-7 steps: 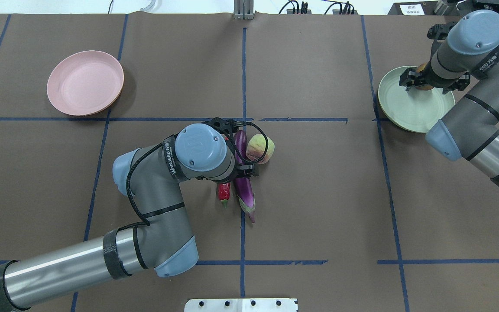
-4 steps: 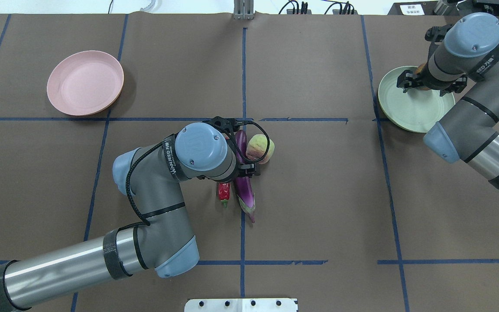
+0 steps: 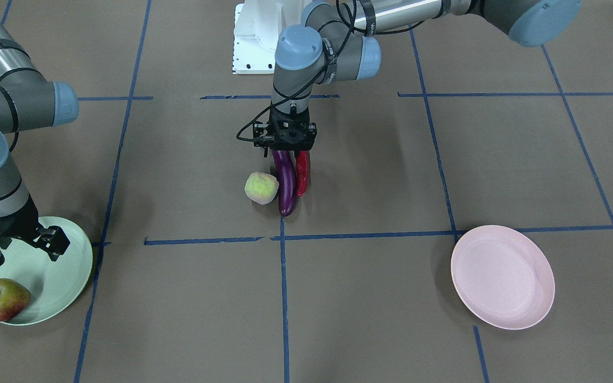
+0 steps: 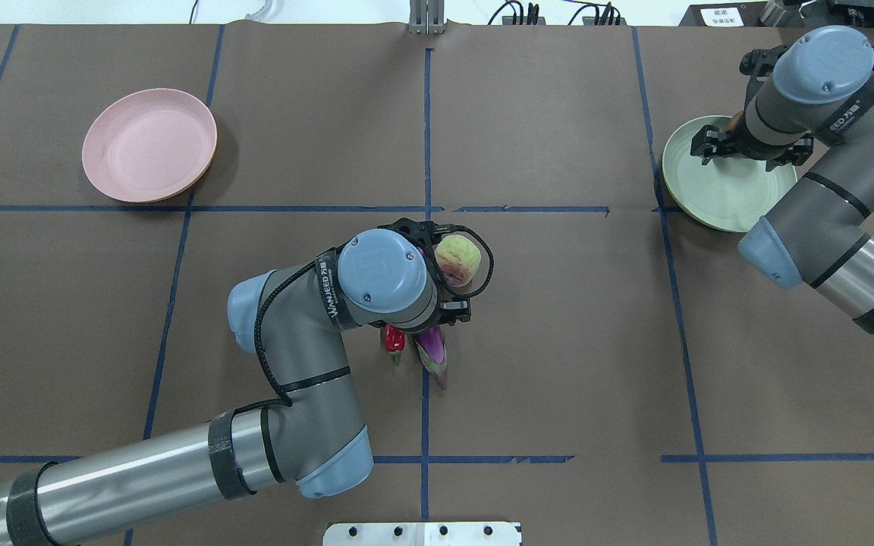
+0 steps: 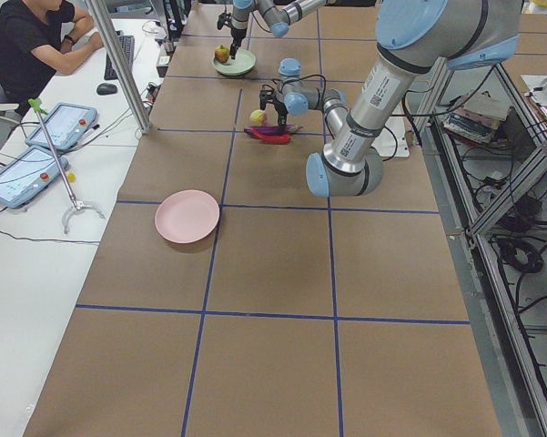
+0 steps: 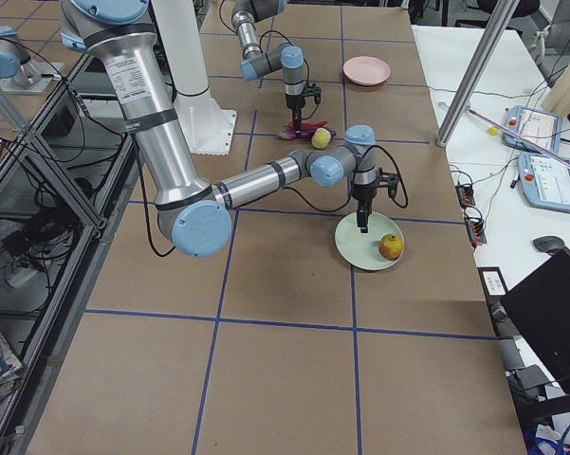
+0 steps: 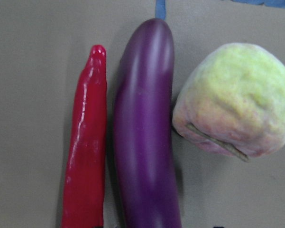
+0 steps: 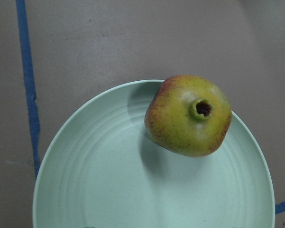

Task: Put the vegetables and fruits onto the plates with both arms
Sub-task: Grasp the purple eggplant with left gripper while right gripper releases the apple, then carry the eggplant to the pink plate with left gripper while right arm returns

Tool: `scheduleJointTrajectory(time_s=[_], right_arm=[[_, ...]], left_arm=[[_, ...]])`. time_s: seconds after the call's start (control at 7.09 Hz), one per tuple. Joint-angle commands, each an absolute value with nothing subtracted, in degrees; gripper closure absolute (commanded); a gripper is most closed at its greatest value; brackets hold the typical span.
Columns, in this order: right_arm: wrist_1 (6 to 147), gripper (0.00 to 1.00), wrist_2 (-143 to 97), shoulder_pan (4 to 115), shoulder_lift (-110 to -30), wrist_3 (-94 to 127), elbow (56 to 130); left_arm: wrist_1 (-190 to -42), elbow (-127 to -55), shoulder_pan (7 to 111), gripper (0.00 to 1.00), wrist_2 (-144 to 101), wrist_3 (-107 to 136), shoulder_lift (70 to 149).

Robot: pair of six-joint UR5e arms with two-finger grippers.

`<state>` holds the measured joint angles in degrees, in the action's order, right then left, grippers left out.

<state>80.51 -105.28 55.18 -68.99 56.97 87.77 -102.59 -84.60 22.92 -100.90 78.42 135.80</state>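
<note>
The purple eggplant (image 3: pixel 286 186), red chili (image 3: pixel 302 173) and peach (image 3: pixel 261 188) lie side by side at the table's middle. They fill the left wrist view: chili (image 7: pixel 87 152), eggplant (image 7: pixel 144 133), peach (image 7: pixel 234 102). My left gripper (image 3: pixel 289 155) hangs straight down over the eggplant's and chili's stem ends, open and holding nothing. The pomegranate (image 3: pixel 3 299) lies on the mint green plate (image 3: pixel 67 276), crown up in the right wrist view (image 8: pixel 188 115). My right gripper (image 3: pixel 19 247) hovers open above that plate, apart from the fruit. The pink plate (image 3: pixel 502 276) holds nothing.
The white robot base (image 3: pixel 256 42) is at the table's robot side. Blue tape lines (image 4: pixel 426 136) cross the brown table cover. An operator (image 5: pixel 36 45) sits at a side desk with tablets, off the table's far edge.
My left wrist has shifted right and toward the robot's side, covering more of the eggplant and chili. My right wrist has drifted slightly left and toward the robot's side over the mint plate.
</note>
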Motion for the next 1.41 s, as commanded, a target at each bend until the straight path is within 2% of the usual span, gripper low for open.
scheduleJointTrajectory(time_s=[0.0,0.14,0.28,0.42,0.56,0.71,0.85,0.99,1.27], right_arm=[[80.51,0.0,-105.21,55.02,-68.99,57.04,87.8],[80.51,0.0,-105.21,54.93,-68.99,57.04,87.8],[80.51,0.0,-105.21,54.84,-68.99,57.04,87.98],[80.51,0.0,-105.21,54.84,-68.99,57.04,88.33],[80.51,0.0,-105.21,53.89,-68.99,58.0,89.81],[80.51,0.0,-105.29,50.22,-68.56,63.4,93.13],[80.51,0.0,-105.21,46.1,-67.68,70.94,96.56],[80.59,0.0,-105.29,42.49,-65.94,79.46,100.07],[80.77,0.0,-106.52,36.94,-58.74,95.47,100.02]], left_arm=[[-102.48,-83.85,22.85,0.51,-100.9,78.05,135.7],[-102.48,-83.85,22.94,0.59,-100.9,78.13,135.53],[-102.39,-84.28,23.03,0.94,-100.9,78.22,135.7],[-101.87,-85.85,23.38,1.0,-100.99,78.48,135.7],[-100.65,-90.22,25.64,1.0,-100.99,78.66,133.96],[-98.98,-99.83,27.4,1.0,-100.99,81.62,126.72],[-97.14,-104.89,32.21,1.0,-101.33,83.39,122.74],[-94.86,-104.94,36.61,1.0,-101.34,82.89,120.87],[-94.57,-103.8,44.96,1.0,-104.65,72.31,117.53]])
